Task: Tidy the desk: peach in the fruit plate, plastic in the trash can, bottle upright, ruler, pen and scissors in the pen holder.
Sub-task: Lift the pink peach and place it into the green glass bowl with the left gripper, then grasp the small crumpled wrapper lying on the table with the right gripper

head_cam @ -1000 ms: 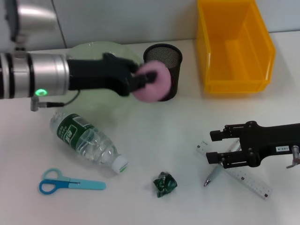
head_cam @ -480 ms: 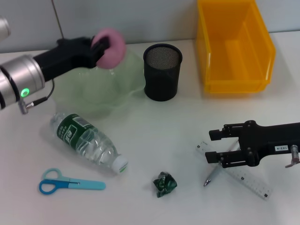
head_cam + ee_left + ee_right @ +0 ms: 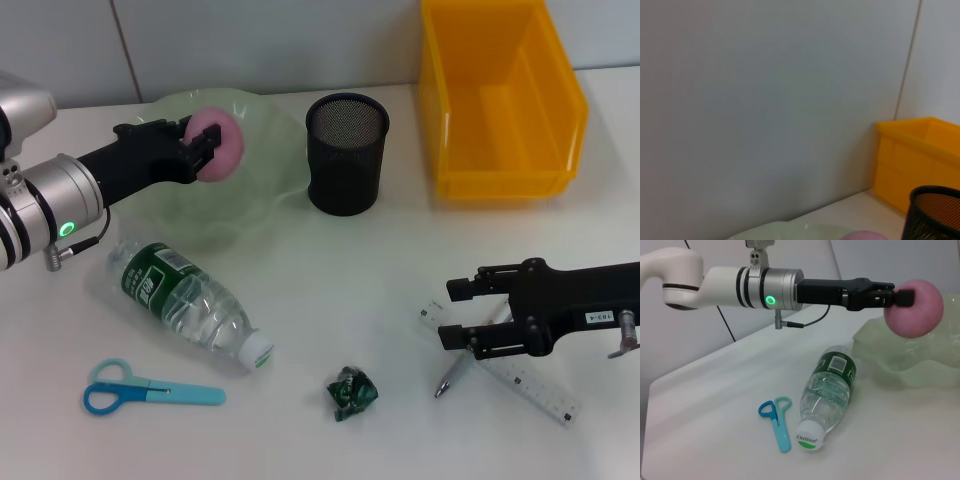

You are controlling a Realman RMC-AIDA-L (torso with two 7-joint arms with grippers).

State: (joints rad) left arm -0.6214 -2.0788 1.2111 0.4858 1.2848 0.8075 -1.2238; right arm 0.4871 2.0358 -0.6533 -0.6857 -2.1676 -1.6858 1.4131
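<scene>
White desk [image 3: 330, 270] fills the head view: the left gripper [image 3: 200, 150] grips the pink peach [image 3: 220, 146] over the green fruit plate [image 3: 250, 190], just beside the black pen holder [image 3: 346, 153]. Well away from the holder, the right gripper [image 3: 458, 312] hangs unclenched above the ruler [image 3: 520, 378] and pen [image 3: 452, 374]. Right wrist view: the bottle [image 3: 829, 390] lies flat between plate and scissors [image 3: 777, 421].
</scene>
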